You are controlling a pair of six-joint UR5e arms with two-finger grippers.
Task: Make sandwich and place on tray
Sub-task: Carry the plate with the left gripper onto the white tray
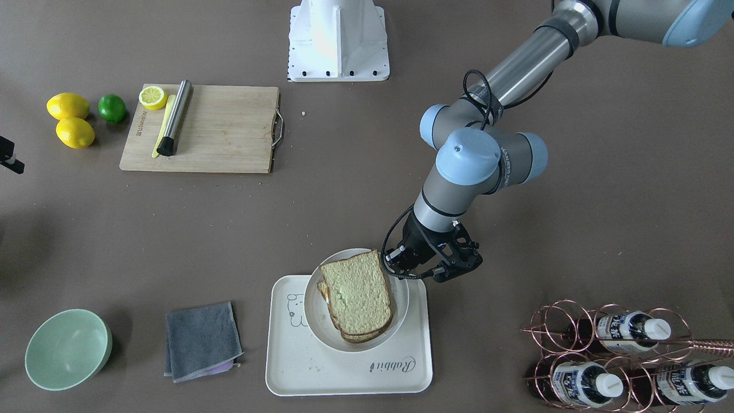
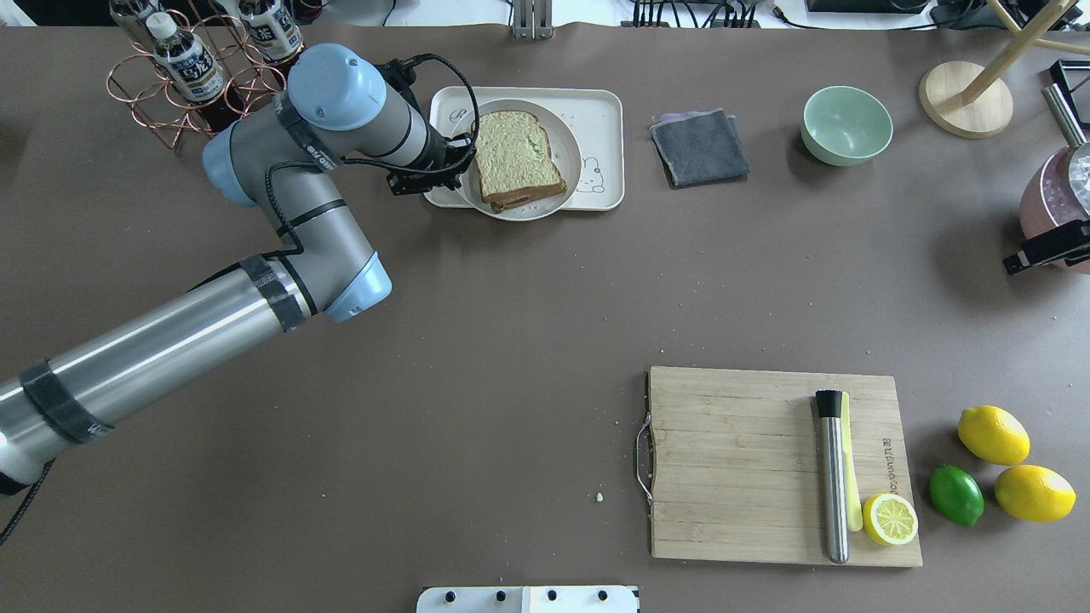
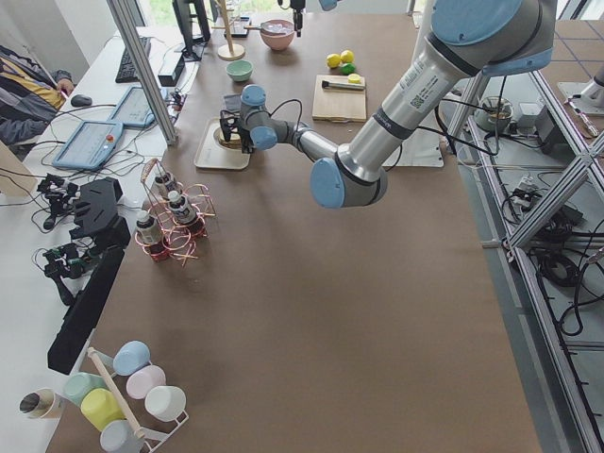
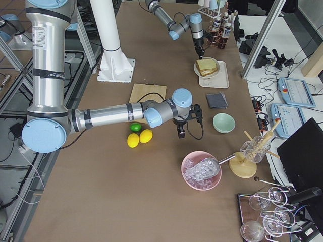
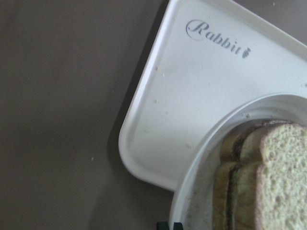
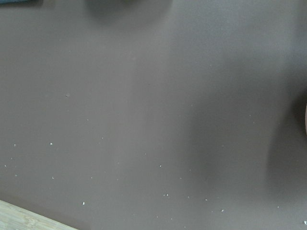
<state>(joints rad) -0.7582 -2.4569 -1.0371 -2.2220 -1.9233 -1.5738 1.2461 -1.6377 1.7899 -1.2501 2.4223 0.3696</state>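
Snagging the plate [image 1: 319, 328] is the main danger, as I judge it: the round white dish sits on the tray [image 1: 344, 373] but overhangs the tray's robot-side edge, so it likely rests partly on the raised lip, and a careless drag or lift by the left gripper [image 1: 414, 274] could tip it or skate it off onto the table. The sandwich [image 1: 358, 295] lies on that plate, its slices stacked a little askew with the lower one peeking out on one side, so a jolt might also slide the top slice off. The left gripper's fingers come down at the plate's rim, near the tray corner on the "Rabbit" side. The wrist view shows only a sliver of dark fingertips [image 5: 168, 225] right against the rim – most likely pinching it, for they stand nearly shut. The right gripper [image 4: 179, 132] hangs over bare table near the lemons [image 4: 140, 137], well apart from the tray; it stands wide open.
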